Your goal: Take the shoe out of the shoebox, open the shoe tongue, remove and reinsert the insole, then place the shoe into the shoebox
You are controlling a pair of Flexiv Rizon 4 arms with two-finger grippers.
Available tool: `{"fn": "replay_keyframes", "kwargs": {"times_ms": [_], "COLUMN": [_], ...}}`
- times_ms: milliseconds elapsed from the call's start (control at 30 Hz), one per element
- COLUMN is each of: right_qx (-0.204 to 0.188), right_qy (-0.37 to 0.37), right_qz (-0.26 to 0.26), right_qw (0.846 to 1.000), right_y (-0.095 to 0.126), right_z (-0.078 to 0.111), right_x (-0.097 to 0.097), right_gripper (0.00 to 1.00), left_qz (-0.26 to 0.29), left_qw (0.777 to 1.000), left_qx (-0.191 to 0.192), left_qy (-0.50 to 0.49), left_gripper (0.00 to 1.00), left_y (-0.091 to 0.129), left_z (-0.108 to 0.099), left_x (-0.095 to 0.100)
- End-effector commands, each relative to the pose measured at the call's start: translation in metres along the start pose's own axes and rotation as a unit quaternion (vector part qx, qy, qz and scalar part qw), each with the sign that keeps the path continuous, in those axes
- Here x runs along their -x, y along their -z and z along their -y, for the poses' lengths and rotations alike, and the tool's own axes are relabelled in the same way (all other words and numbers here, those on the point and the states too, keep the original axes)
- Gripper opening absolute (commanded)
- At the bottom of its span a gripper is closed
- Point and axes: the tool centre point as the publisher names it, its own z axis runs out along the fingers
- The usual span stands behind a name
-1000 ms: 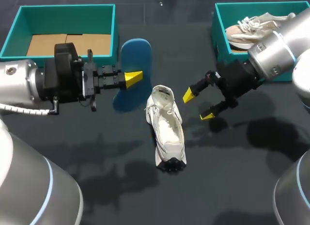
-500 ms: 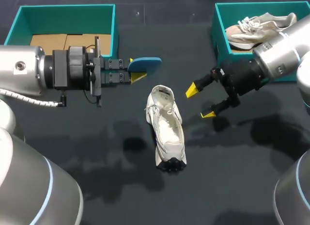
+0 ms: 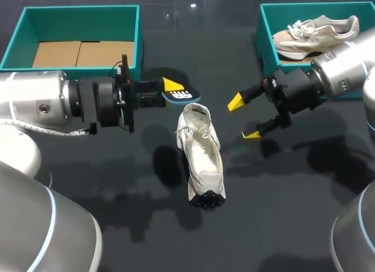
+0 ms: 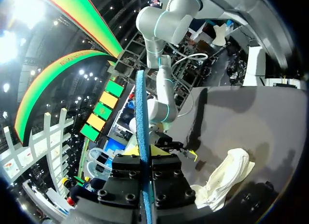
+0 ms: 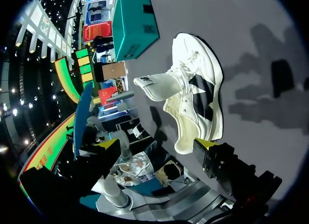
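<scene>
A white shoe (image 3: 203, 155) lies on the dark table, its tongue pulled open at the far end. My left gripper (image 3: 171, 90) is shut on the blue insole (image 3: 183, 95), held in the air just beyond the shoe's tongue. In the left wrist view the insole (image 4: 141, 113) stands edge-on between the fingers, with the shoe (image 4: 226, 178) below and beside it. My right gripper (image 3: 244, 117) hangs open to the right of the shoe, holding nothing. In the right wrist view the shoe (image 5: 195, 103) lies ahead of the open gripper (image 5: 157, 144), and the insole (image 5: 82, 115) shows beyond.
A teal shoebox (image 3: 138, 34) with a cardboard floor stands at the back left. Another teal box (image 3: 261, 40) at the back right holds a beige shoe (image 3: 313, 33). Open dark tabletop lies in front of the white shoe.
My left gripper has turned the insole over from its blue underside to its black top face and carried it right, toward the shoe's tongue. My right gripper has drifted slightly up and right, still open.
</scene>
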Motion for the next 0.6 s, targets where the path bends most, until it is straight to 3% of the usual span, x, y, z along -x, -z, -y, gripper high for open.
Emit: {"fn": "replay_keyframes", "kwargs": {"times_ms": [33, 100, 300, 367, 433, 600], "right_qx": [0.019, 0.025, 0.034, 0.04, 0.04, 0.04], "right_qy": [-0.001, -0.002, -0.003, -0.01, -0.01, -0.01], "right_qz": [-0.01, -0.01, -0.023, -0.035, -0.035, -0.035], "right_qw": [1.0, 1.0, 0.999, 0.999, 0.999, 0.999], "right_y": [0.0, 0.0, -0.006, -0.009, -0.009, -0.009], "right_z": [0.006, 0.006, 0.0, -0.004, -0.004, -0.004], "right_x": [-0.002, -0.005, -0.01, -0.01, -0.01, -0.01], "right_gripper": [1.0, 1.0, 1.0, 1.0, 1.0, 1.0], "left_qz": [0.008, 0.002, 0.018, 0.027, 0.012, 0.012], "left_qw": [1.0, 0.999, 0.991, 0.981, 0.965, 0.965], "left_qx": [0.002, 0.017, 0.004, 0.02, 0.062, 0.062], "left_qy": [0.0, -0.034, -0.131, -0.193, -0.255, -0.255], "left_gripper": [0.0, 0.0, 0.0, 0.0, 0.0, 0.0], "left_y": [-0.003, -0.004, -0.004, -0.004, -0.003, -0.003], "left_z": [0.001, 0.001, -0.015, -0.023, -0.036, -0.036], "left_x": [-0.004, -0.004, -0.009, -0.013, -0.017, -0.017]}}
